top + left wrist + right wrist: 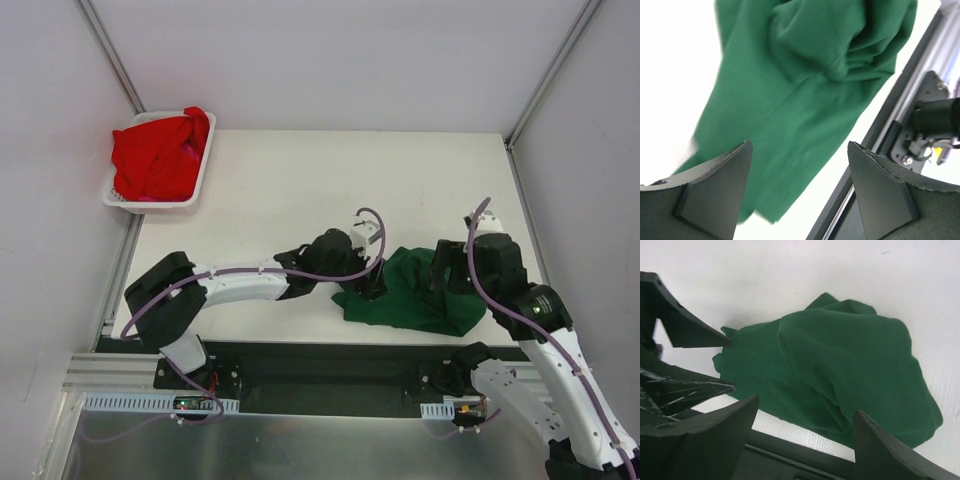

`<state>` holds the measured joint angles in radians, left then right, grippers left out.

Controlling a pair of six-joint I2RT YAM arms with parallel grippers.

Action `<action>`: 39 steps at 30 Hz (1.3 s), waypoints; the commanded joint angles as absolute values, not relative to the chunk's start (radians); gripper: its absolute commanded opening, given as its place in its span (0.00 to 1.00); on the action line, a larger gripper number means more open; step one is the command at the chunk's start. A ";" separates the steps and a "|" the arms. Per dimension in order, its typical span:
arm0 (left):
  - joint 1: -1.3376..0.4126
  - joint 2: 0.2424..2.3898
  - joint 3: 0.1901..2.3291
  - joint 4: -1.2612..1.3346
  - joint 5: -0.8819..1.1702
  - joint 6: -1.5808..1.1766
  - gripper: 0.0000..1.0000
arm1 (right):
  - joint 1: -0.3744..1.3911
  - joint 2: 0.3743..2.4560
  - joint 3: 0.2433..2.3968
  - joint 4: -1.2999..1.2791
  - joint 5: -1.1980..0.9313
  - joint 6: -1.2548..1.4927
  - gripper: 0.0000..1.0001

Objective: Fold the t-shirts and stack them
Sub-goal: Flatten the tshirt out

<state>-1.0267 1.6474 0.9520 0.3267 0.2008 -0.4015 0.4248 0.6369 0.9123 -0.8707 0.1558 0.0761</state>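
A: Which step?
B: Picking up — the green t-shirt (pixel 420 295) lies crumpled at the counter (pixel 300 190) near edge; left tool (pixel 799 147) and right tool (pixel 806 407) hang released at its two sides.
A: Next?
B: Pinch two corners, I think.

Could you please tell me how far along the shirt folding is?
Done: nothing folded or stacked. In hand: the green t-shirt lies crumpled on the table, with the left gripper and right gripper open at either side, gripping nothing. Left: fold it, then the red t-shirts heaped in the white basket.
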 commanded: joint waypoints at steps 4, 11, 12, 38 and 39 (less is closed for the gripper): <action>-0.968 1.370 0.764 0.271 0.054 -0.402 0.78 | 0.446 0.706 0.865 -0.723 -0.037 0.081 0.78; -0.891 1.203 0.658 0.230 0.035 -0.393 0.78 | 0.572 0.730 0.778 -0.664 -0.006 0.140 0.76; -0.888 1.197 0.657 0.224 0.037 -0.387 0.78 | 0.595 0.735 0.773 -0.661 -0.006 0.150 0.75; -0.864 1.117 0.597 0.201 0.005 -0.379 0.78 | 0.664 0.903 0.615 -0.505 0.222 0.169 0.75; -0.864 1.114 0.595 0.201 0.005 -0.377 0.78 | 0.666 0.910 0.617 -0.497 0.239 0.164 0.75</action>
<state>-0.8753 1.1488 0.6064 0.1944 0.0250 -0.4004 0.6590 0.8951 0.6086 -0.5674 0.1875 0.1577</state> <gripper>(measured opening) 0.781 0.748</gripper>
